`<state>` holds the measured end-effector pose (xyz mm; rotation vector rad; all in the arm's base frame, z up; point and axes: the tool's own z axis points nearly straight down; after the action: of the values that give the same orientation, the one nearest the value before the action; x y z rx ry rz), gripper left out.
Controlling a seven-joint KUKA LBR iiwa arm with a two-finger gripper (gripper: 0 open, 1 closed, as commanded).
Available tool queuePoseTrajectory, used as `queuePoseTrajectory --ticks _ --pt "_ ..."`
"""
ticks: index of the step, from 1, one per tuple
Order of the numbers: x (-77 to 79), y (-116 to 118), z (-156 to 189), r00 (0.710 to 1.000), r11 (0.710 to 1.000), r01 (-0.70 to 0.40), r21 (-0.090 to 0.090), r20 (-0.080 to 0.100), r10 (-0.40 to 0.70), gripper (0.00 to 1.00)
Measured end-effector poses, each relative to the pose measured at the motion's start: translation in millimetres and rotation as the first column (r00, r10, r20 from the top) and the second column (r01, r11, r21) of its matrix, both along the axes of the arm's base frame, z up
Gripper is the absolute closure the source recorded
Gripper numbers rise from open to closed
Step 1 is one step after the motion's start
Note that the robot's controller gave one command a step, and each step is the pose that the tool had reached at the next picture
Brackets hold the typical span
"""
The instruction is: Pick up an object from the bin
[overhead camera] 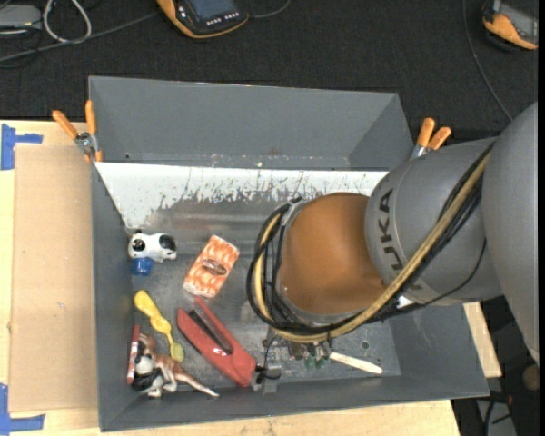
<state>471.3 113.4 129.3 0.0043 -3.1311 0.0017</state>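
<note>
My gripper [271, 369] shows low in the bin, near the front wall, mostly hidden under the arm's orange cover. It hangs at the right end of a long red flat tool [214, 343] that lies slanted on the bin floor; whether it touches the tool is unclear. A pale wooden stick [356, 362] lies just to the gripper's right, with a small green piece [314, 361] beside it. An orange-and-white packet [211, 266] lies up and to the left of the gripper.
A black-and-white cow toy on a blue base [152, 246] sits at the left wall. A yellow handle-shaped piece [155, 315] and a small heap of red, white and tan bits [151, 371] fill the front left corner. The arm covers the bin's right half.
</note>
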Motion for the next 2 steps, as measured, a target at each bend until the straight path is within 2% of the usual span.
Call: queuePoseTrajectory --ticks 1,2 --pt "2.0 -1 4 1.000 1.000 0.004 0.001 0.008 -0.004 0.00" --pt "30.6 43 -34 0.996 0.996 -0.087 0.002 0.011 0.087 0.00"
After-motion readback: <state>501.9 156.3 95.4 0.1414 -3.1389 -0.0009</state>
